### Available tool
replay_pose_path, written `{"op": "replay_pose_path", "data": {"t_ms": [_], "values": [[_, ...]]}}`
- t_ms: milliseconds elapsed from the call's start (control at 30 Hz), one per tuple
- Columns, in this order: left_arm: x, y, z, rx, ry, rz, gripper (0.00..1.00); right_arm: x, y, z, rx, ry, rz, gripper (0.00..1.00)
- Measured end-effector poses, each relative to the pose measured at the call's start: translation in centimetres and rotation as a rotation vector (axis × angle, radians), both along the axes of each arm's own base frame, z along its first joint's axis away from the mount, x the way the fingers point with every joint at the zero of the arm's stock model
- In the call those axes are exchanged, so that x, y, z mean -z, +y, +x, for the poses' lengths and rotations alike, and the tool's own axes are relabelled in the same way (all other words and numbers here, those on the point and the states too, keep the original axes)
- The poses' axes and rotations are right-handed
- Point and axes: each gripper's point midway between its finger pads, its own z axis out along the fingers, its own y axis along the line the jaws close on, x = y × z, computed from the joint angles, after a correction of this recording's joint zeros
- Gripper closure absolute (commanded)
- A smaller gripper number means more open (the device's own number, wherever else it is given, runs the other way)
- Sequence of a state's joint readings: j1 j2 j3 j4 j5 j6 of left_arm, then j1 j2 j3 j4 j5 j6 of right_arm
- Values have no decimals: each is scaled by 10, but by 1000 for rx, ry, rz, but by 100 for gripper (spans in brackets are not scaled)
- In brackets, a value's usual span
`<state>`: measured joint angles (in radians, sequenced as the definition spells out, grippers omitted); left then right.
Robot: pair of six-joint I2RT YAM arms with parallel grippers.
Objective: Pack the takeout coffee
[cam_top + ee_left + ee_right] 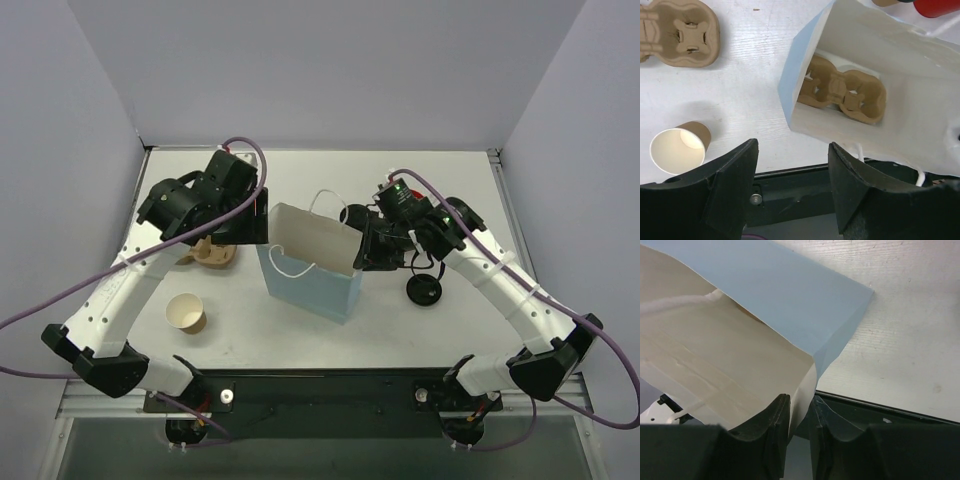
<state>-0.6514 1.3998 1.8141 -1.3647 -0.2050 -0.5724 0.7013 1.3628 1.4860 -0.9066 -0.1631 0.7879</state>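
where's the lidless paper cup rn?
Top view: the lidless cup sits on the table's left side beside the left arm, nearer the bases than the cardboard cup carrier and left of the blue bag.

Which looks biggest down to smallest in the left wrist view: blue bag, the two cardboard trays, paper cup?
1. Blue bag
2. loose tray and tray in the bag, too alike to rank
3. paper cup

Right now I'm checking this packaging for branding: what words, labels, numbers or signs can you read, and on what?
None. The blue bag, the cup carrier in the bag, the cup carrier on the table, the open paper cup and the black lid show plain surfaces, no readable print.
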Motion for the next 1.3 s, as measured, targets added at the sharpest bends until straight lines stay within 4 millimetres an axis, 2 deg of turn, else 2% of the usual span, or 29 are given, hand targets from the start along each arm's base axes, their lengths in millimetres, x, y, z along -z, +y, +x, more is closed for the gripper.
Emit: {"op": "replay_pose_path", "data": {"t_ms": [233,433,567,600,633,667,700,767,867,967,1067,1133,1200,1233,1267,1300], "values": [[17,8,22,-34,1,97,33,-1,-4,2,-10,-21,-23,83],[26,7,40,-53,-10,77,41,-1,-5,2,-18,-23,-28,83],[40,0,43,-26,7,59,62,-3,-5,3,-23,-33,-31,83],[46,-3,41,-13,23,53,78,-4,-6,3,-25,-37,-32,83],[51,-6,40,-1,36,48,89,-5,-6,3,-28,-41,-33,84],[54,-9,39,11,48,36,97,-6,-6,4,-30,-46,-35,90],[55,-12,37,25,56,25,100,-7,-6,4,-32,-50,-35,93],[53,-15,36,36,56,12,100,-10,-8,5,-37,-61,-42,100],[37,-13,31,29,58,-1,100,-24,-9,8,-44,-92,-43,100],[10,-15,27,9,7,-57,100,-41,-10,14,-43,-146,-32,100],[1,-10,12,-14,-18,-114,100,-42,-12,14,-42,-157,-39,100],[12,-5,-5,-19,0,-144,100,-31,-14,12,-44,-140,-53,96],[32,-2,-21,-23,57,-147,100,-15,-15,9,-48,-111,-75,92],[42,-2,-25,-24,88,-142,96,-7,-17,7,-50,-93,-88,91],[50,-2,-27,-28,112,-134,87,-2,-18,6,-53,-81,-99,87],[55,-2,-28,-31,131,-126,71,-1,-18,6,-54,-80,-100,85]]}}
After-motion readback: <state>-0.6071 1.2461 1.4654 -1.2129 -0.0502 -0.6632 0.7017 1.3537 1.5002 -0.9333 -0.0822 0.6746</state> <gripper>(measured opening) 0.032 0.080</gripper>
